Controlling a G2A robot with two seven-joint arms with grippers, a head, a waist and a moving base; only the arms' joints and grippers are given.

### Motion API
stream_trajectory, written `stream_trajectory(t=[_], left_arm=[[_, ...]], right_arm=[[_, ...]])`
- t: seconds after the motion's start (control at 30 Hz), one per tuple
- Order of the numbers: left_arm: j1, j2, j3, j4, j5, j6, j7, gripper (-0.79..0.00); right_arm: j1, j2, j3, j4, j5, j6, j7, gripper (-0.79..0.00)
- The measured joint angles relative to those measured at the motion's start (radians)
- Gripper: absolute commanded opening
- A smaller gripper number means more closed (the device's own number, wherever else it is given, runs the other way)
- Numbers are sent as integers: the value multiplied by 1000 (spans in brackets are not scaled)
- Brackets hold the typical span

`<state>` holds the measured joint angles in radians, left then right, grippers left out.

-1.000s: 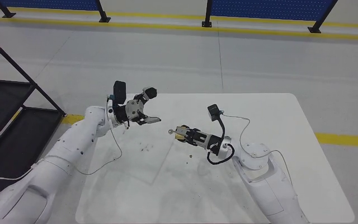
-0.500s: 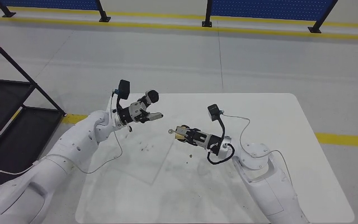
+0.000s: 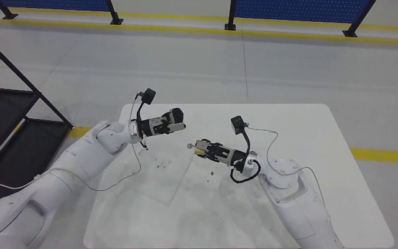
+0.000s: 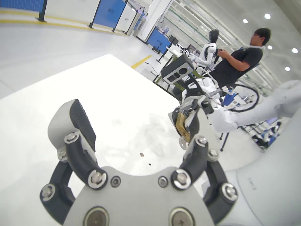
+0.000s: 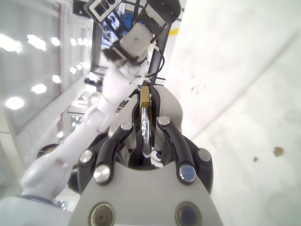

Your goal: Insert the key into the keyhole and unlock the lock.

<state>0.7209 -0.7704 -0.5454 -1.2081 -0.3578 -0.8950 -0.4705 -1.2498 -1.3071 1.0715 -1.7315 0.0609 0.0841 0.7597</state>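
From above: the right pincer holds the padlock over the middle of the table. The left pincer hangs at its ten o'clock.

Left wrist: the left pincer is wide and empty.

Right wrist: the padlock is squeezed tight.

I think the next job is to grab the silver bit, maybe the key, and turn it.

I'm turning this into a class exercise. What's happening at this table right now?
A two-armed robot is working over a white table. Its right gripper is shut on a brass padlock, holding it above the tabletop with its body pointing toward the other arm. The left gripper is raised opposite it, apart from the padlock, fingers open with nothing between them. So the lock is being presented, but no insertion looks under way.
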Motion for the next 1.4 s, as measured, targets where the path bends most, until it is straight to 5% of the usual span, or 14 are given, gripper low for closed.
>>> stream_trajectory(t=[0.13, 0.3, 0.37, 1.27, 1.4], left_arm=[[-16, 11, -18, 17, -264, 114, -281, 0], [-7, 13, -37, 32, -417, 299, -452, 0], [-6, 13, -37, 32, -418, 347, -464, 0], [2, 13, -38, 21, -415, 319, -452, 0], [22, 17, -55, -14, -435, 367, -562, 0]], right_arm=[[0, 0, 0, 0, 0, 0, 0, -785], [0, 0, 0, 0, 0, 0, 0, -785], [0, 0, 0, 0, 0, 0, 0, -785], [0, 0, 0, 0, 0, 0, 0, -785], [0, 0, 0, 0, 0, 0, 0, -785]])
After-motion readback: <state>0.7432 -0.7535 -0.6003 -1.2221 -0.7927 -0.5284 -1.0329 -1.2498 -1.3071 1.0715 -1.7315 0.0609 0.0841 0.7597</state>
